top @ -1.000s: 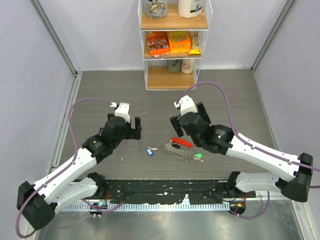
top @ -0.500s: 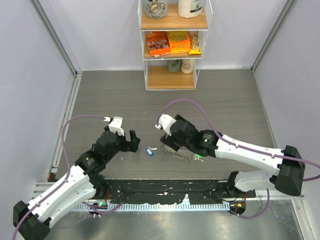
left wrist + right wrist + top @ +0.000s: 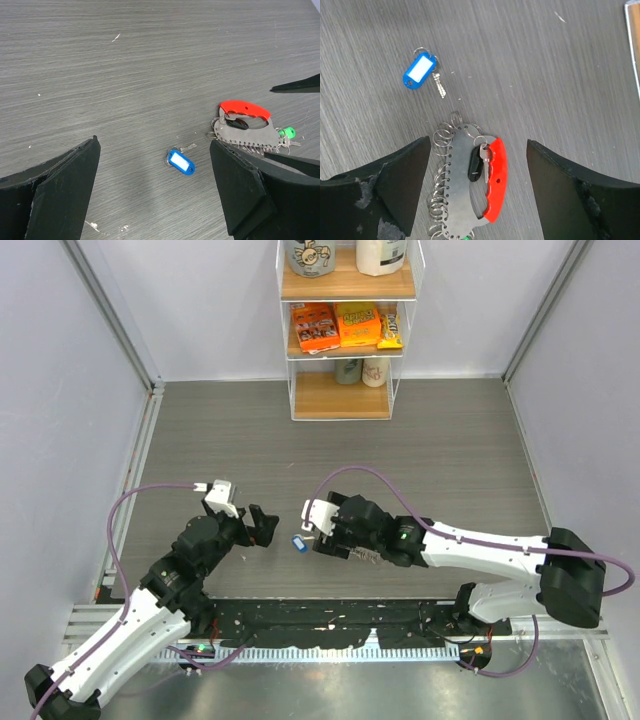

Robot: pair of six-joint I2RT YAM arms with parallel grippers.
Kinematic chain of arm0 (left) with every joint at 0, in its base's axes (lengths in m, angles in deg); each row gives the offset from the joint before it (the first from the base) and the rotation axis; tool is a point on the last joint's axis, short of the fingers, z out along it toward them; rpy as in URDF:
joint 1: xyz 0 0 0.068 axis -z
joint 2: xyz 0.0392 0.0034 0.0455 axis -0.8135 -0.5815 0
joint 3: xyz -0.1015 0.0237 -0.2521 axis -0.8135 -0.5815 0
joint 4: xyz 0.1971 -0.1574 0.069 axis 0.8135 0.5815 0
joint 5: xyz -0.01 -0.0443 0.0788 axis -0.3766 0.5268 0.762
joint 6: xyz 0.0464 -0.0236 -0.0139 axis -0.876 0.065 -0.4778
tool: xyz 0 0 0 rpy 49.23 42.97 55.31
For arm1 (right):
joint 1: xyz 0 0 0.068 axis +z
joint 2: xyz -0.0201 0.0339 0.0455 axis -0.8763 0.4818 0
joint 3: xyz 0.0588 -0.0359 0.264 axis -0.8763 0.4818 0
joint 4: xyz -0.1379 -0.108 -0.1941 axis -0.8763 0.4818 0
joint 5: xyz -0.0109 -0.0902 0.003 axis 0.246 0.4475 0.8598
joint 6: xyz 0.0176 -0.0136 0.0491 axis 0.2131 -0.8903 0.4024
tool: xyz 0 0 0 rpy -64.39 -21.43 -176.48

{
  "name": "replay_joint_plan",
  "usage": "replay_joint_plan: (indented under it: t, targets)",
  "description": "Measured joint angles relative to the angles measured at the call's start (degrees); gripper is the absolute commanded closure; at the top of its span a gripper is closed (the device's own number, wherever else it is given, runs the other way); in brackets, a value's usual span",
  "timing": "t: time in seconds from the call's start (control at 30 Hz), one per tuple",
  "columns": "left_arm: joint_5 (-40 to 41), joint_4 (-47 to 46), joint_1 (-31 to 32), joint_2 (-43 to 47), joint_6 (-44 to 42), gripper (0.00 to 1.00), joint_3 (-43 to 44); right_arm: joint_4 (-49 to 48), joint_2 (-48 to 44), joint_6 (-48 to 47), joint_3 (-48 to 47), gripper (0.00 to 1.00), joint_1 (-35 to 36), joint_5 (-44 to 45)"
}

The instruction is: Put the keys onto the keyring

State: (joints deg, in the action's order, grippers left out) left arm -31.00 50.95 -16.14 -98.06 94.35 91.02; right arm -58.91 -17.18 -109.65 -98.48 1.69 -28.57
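Note:
The blue-headed key (image 3: 181, 162) lies flat on the grey table, apart from the keyring (image 3: 465, 185). The keyring is a grey metal plate edged with several small rings and bearing a red fob (image 3: 496, 185); one small silver key hangs on it. The green-headed key (image 3: 287, 132) pokes out at the plate's far end. My right gripper (image 3: 479, 145) hovers open over the keyring, one finger on each side and neither touching it. Left of the blue key (image 3: 298, 543), my left gripper (image 3: 262, 527) is wide open and empty. In the top view the right arm hides most of the keyring.
A white shelf unit (image 3: 345, 330) with snack packs and bottles stands at the back of the table. Grey walls close in both sides. The arm bases and a black rail (image 3: 330, 625) run along the near edge.
The right arm has dropped and reached inward. The right gripper has swung left over the keyring, covering it from above, and its jaws have narrowed slightly. The left gripper has come closer to the blue key.

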Motion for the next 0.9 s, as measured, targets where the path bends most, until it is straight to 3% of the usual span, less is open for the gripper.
replay_joint_plan:
  t: [0.9]
  targets:
    - [-1.64,-0.74,0.0,-0.98,0.2,0.01,-0.72,-12.76,13.14,-4.87,3.02,0.29,-3.54,-7.58]
